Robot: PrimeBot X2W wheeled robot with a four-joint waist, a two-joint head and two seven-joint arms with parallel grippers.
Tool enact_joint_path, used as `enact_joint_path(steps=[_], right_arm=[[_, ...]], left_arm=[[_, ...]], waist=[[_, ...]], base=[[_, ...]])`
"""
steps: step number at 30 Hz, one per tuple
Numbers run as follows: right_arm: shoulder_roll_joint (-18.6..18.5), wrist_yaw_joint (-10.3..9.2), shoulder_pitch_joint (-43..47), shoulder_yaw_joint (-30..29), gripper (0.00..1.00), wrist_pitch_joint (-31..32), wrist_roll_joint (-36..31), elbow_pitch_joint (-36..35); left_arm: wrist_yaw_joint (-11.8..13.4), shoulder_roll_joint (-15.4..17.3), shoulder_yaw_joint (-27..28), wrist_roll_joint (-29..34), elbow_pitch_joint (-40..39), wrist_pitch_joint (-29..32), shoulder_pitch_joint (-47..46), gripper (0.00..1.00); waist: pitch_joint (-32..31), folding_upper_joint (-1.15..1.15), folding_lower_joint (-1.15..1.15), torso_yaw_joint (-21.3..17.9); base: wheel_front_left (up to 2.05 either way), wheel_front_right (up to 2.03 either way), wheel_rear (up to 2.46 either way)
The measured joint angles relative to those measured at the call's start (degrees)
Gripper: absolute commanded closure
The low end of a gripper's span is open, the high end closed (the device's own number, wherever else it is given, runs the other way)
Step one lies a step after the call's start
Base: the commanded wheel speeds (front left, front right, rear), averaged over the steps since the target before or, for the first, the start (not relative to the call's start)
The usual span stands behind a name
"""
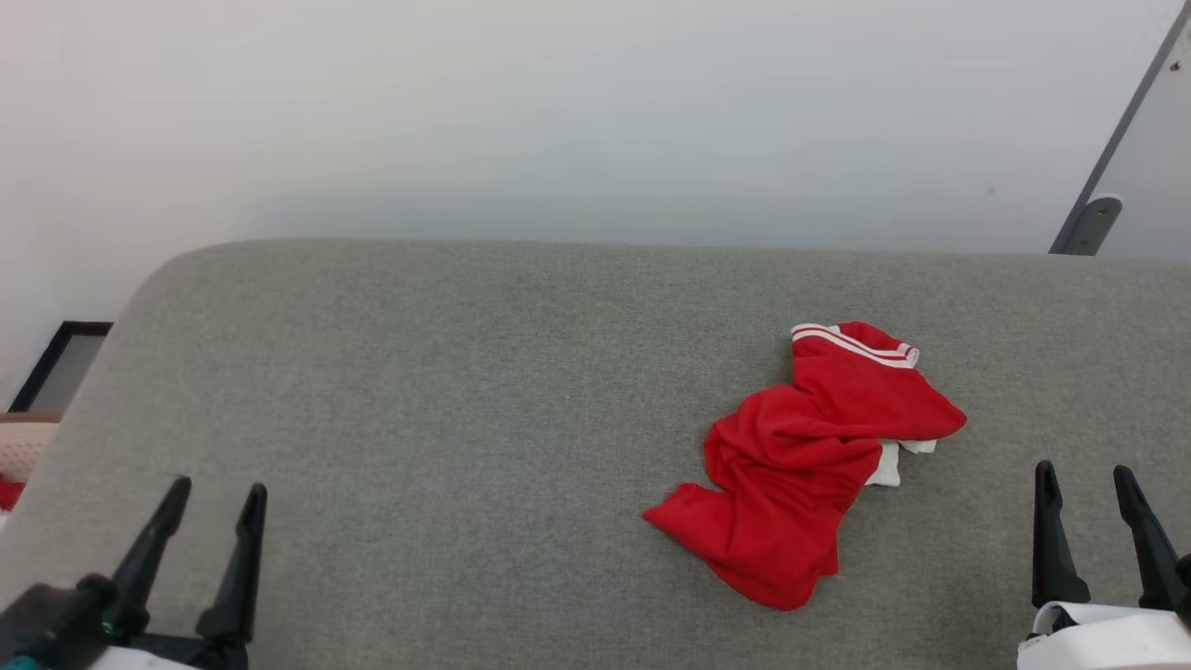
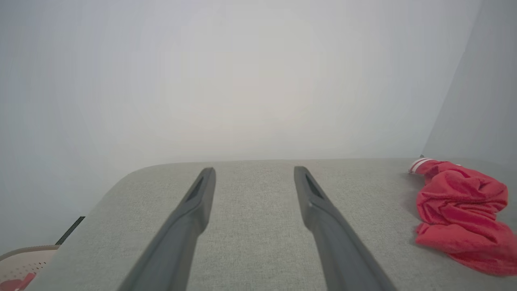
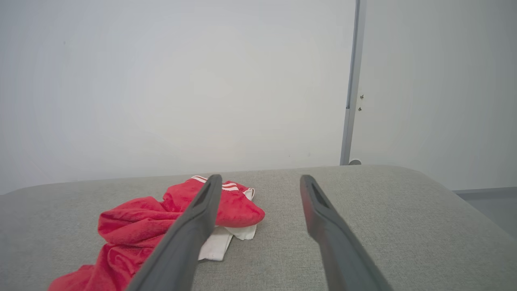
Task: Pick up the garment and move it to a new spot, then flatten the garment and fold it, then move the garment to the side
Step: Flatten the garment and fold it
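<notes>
The garment (image 1: 800, 456) lies crumpled in a red heap on the grey padded table (image 1: 447, 391), right of centre, with a striped trim at its far end and a bit of white sleeve poking out on its right. It also lies at the right edge of the left wrist view, garment (image 2: 460, 210), and left of the fingers in the right wrist view, garment (image 3: 137, 226). My left gripper (image 1: 220, 486) stands open at the lower left, far from the cloth. At the lower right, my right gripper (image 1: 1085, 469) is open and empty, a short way right of the heap.
A beige perforated basket (image 1: 20, 448) with some red cloth sits off the table's left edge, also basket (image 2: 24, 264). A dark frame (image 1: 58, 365) lies on the floor behind it. A white wall stands behind the table; a grey door frame (image 3: 349, 89) is at the far right.
</notes>
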Motion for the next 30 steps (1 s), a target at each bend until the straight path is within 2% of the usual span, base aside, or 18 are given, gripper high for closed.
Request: enact_joint_path(steps=[10,17,19,22,26,30], right_arm=[[0.0,0.00,-0.8,1.0,0.00,-1.2,-0.4,1.1],[0.1,0.00,-2.4,2.5,0.00,-1.7,-0.4,0.3],[0.0,0.00,-3.0,2.7,0.00,-1.8,0.0,-0.1],[0.0,0.00,-3.4,3.5,0.00,-2.2,1.1,-0.2],[0.0,0.00,-4.1,4.5,0.00,-2.5,2.4,0.2],[0.0,0.00,-4.7,5.0,0.00,-2.5,4.8,-1.7]], left_arm=[[0.0,-1.7,0.3,1.7,0.6,0.0,1.0,0.00],[0.0,0.1,-0.9,0.2,-2.4,0.0,-0.3,0.00],[0.0,2.3,-2.7,-1.2,-4.4,0.0,-3.6,0.00],[0.0,8.1,-8.1,-2.4,-6.6,0.0,-10.0,0.00],[0.0,17.2,-20.7,-6.0,-8.5,0.0,-21.5,0.00],[0.0,23.0,-33.5,-10.7,-11.1,3.6,-35.9,0.00]], waist=[[0.9,0.00,0.00,-0.8],[2.5,0.00,0.00,-1.5],[3.5,0.00,0.00,-1.8],[5.3,0.00,0.00,-2.4],[7.9,0.00,0.00,-3.7],[10.3,0.00,0.00,-6.2]], base=[[0.00,0.00,0.00],[0.00,0.00,0.00],[0.00,0.00,0.00],[0.00,0.00,0.00],[0.00,0.00,0.00],[0.00,0.00,0.00]])
